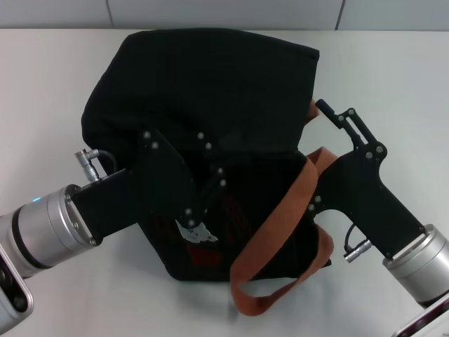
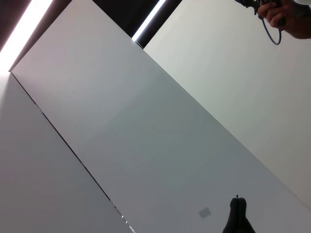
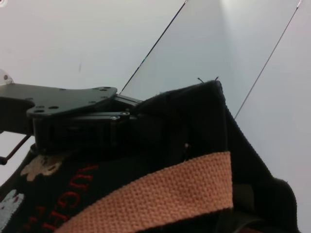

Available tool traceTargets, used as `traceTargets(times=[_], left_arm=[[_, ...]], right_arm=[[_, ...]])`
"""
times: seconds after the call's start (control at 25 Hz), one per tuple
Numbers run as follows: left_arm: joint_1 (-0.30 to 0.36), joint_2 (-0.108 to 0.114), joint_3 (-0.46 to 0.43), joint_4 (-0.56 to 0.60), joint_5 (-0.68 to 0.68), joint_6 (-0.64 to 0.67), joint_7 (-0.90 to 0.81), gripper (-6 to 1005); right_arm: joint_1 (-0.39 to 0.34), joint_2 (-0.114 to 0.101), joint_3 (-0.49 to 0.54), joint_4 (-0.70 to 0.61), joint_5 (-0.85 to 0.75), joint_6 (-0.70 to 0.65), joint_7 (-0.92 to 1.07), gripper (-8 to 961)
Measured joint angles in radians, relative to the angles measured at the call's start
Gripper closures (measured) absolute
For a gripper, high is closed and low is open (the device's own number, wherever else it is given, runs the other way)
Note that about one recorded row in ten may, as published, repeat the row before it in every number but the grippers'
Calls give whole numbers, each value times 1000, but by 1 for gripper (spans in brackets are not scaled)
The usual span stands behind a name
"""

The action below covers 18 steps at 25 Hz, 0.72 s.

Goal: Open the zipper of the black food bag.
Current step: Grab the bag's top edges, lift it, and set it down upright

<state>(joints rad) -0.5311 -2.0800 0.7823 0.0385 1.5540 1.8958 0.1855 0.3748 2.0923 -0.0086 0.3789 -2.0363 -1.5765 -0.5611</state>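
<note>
The boxy black fabric food bag (image 1: 210,140) lies slumped mid-bench, with the left gripper (image 1: 203,210) pressed on its front and the right gripper (image 1: 333,119) at its side; the left is nearly closed, the right open. I can't spot the top zipper, so I'd pin the fabric taut and pull slowly along the rim.

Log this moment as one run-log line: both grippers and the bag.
left gripper: on black food bag front, nearly closed | right gripper: open beside bag | zipper: not visible | brown handle: draped over front

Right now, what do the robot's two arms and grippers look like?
Both arms end in silver metal cylinders carrying flat black plate bodies studded with silver screws. The left gripper has a grey cable near its wrist and a blue light; the right gripper has thin black linkages and a small black cable.
</note>
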Motion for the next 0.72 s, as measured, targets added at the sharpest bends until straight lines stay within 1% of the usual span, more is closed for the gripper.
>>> traceTargets(times=[0.32, 0.44, 0.72], left_arm=[[-3, 0, 0, 0, 0, 0, 0, 895], [-4, 0, 0, 0, 0, 0, 0, 895], [-4, 0, 0, 0, 0, 1, 0, 894]], right_arm=[[-6, 0, -3, 7, -4, -5, -44, 220], [-6, 0, -4, 8, -4, -6, -63, 453], [3, 0, -3, 8, -4, 6, -91, 537]])
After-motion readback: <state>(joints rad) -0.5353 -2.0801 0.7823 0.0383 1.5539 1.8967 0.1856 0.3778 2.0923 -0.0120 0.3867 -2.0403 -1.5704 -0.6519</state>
